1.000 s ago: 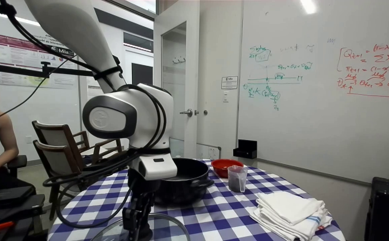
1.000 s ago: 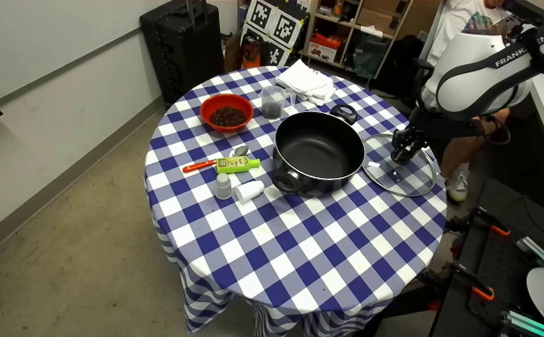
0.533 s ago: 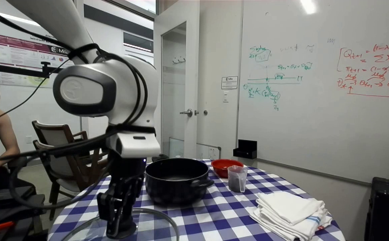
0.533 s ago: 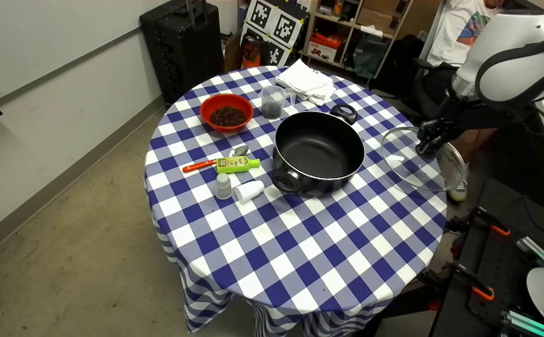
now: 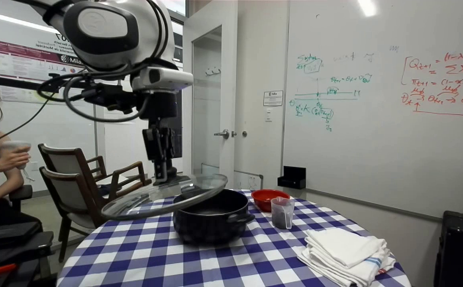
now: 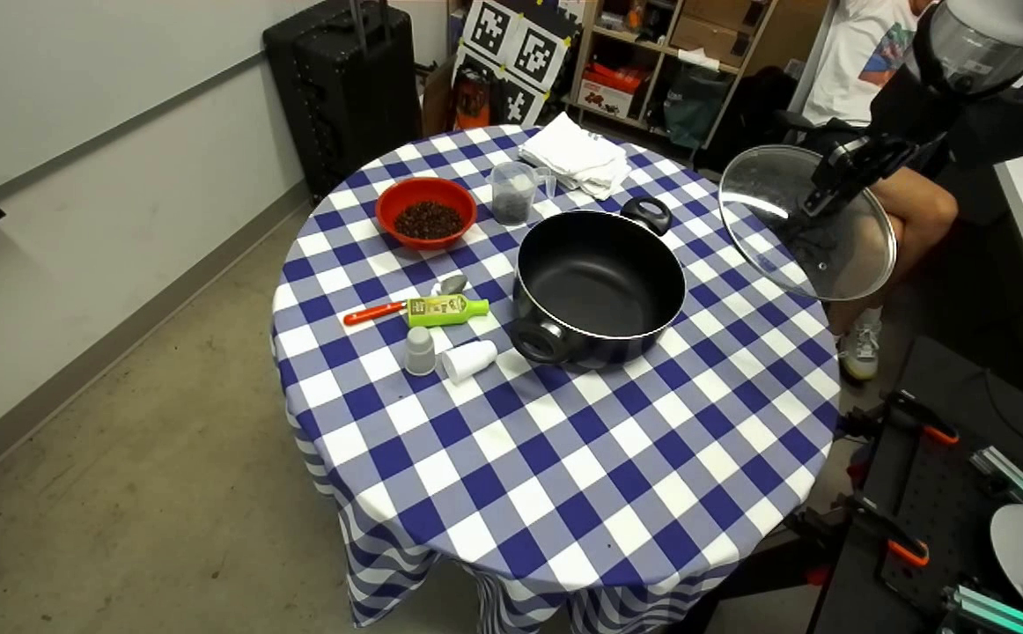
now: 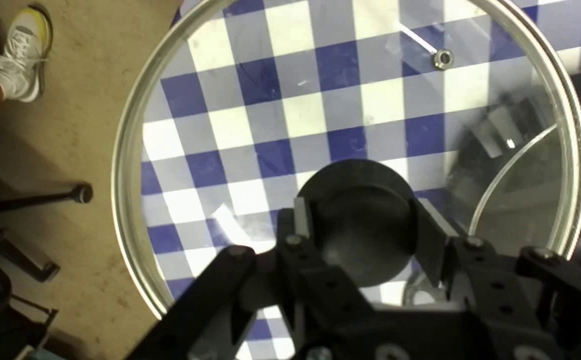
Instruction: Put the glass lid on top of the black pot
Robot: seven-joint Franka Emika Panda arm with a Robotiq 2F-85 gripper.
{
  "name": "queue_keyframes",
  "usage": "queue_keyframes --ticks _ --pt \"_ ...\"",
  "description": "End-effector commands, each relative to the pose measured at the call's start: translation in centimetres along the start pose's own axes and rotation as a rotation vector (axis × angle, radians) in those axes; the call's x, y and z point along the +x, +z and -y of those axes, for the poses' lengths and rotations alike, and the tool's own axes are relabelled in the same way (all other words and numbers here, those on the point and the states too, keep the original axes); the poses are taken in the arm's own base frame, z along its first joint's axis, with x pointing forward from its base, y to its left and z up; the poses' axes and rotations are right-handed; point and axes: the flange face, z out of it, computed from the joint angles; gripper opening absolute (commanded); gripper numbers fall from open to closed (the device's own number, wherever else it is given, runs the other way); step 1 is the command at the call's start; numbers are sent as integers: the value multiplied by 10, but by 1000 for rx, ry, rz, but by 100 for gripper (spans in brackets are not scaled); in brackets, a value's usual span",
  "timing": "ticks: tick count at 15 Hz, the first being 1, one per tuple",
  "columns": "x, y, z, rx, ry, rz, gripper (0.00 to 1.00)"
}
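The round table (image 6: 582,475), dressed in blue and white checks, lies below the tool (image 7: 368,220). On it stands the black pot (image 5: 211,227), lower than the tool and, in an exterior view, to its right. The glass lid (image 5: 163,194) hangs in the air directly under the tool, tilted and apart from the pot, whose rim shows through the glass in the wrist view. White towels (image 5: 347,255) lie well to the tool's right in an exterior view. The red bowl (image 6: 426,188), holding dark bits (image 6: 428,220), is past the pot from the tool, the clear jug (image 6: 511,180) just beside it. A green bottle (image 6: 450,310) lies past the pot too. The tool is clamped from both sides on the lid's black knob (image 7: 365,240).
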Motion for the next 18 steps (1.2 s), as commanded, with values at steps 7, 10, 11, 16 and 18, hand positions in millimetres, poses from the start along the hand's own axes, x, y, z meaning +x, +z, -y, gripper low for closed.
queue_keyframes --ticks 7,10,11,16,18 --pt "-3 -85 194 151 -332 -35 25" --pt "12 -72 221 192 -379 -19 25" --pt "19 -66 226 216 -387 -10 25" --pt "53 -36 242 274 -402 27 25" --pt "65 -26 243 293 -392 35 25"
